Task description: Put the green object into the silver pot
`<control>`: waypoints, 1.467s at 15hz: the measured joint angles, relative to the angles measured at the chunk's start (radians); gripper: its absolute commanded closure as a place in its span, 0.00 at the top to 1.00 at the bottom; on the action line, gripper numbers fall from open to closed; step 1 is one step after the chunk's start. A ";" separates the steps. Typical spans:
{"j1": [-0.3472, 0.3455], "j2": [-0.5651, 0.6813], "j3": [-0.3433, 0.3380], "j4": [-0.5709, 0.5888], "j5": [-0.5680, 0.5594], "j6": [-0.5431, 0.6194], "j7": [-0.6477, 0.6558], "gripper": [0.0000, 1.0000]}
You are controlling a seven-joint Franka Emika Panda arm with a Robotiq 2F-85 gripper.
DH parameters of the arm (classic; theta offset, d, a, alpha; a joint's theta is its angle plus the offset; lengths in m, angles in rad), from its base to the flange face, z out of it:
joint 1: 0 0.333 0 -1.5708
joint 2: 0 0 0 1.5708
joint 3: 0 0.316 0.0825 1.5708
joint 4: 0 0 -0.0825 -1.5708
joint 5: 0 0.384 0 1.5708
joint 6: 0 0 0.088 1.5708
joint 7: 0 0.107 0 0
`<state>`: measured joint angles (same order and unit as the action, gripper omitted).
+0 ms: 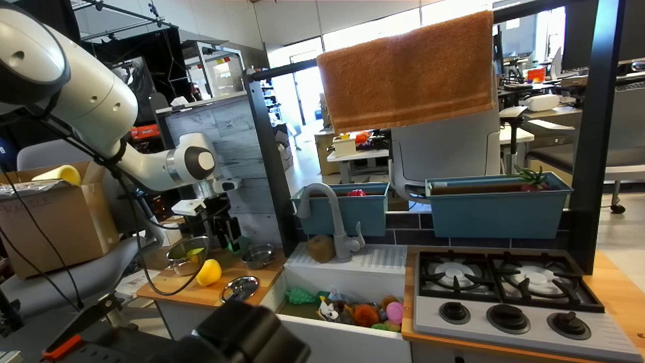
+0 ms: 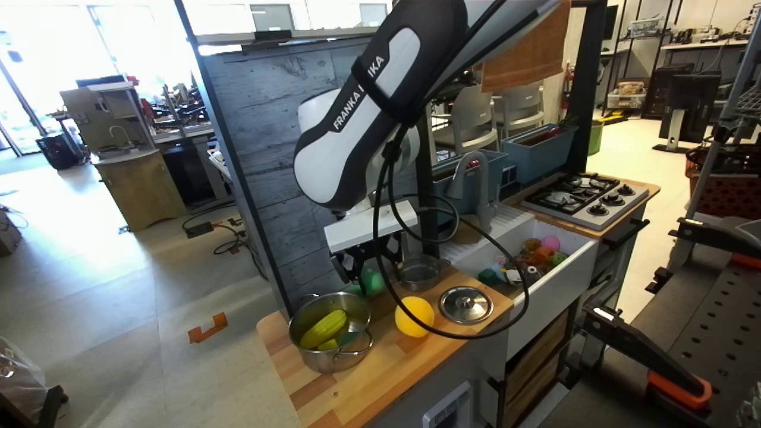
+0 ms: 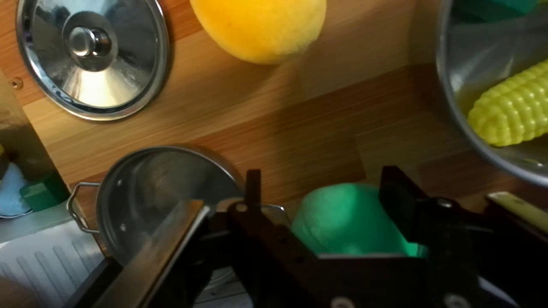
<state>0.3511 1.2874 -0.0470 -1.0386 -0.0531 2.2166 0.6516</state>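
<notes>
While the dark fingers stand spread, the green object shows in the gap between them in the wrist view, a rounded lump outside both pots. One finger overlaps its edge at the right of that view; whether the two touch, I cannot tell. In both exterior views the fingers point downward over the wooden desk, near the grey plank panel, with the green object just beside their tips and partly hidden.

To the left of the fingers in the wrist view, and partly covered by them, stands the smaller silver pot. To their right is the larger silver pot, holding a yellow corn cob and a teal piece cut off at the view's edge. Out past the fingertips, well apart from them, a yellow rounded piece rests on the desk, and a metal lid lies knob up, farther to the fingers' left in that view.
</notes>
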 measured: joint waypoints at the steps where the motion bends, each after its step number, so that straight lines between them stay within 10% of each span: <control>1: 0.002 0.008 -0.002 0.014 0.000 -0.007 0.006 0.34; 6: 0.006 0.037 -0.008 0.068 -0.006 -0.039 0.039 0.00; 12: 0.014 0.051 -0.019 0.090 -0.029 -0.048 0.066 0.00; 13: 0.017 0.051 -0.019 0.091 -0.037 -0.052 0.067 0.26; 22: 0.084 0.052 -0.101 0.097 -0.179 -0.053 0.119 0.84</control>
<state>0.4353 1.3392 -0.1484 -0.9420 -0.2324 2.1634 0.7705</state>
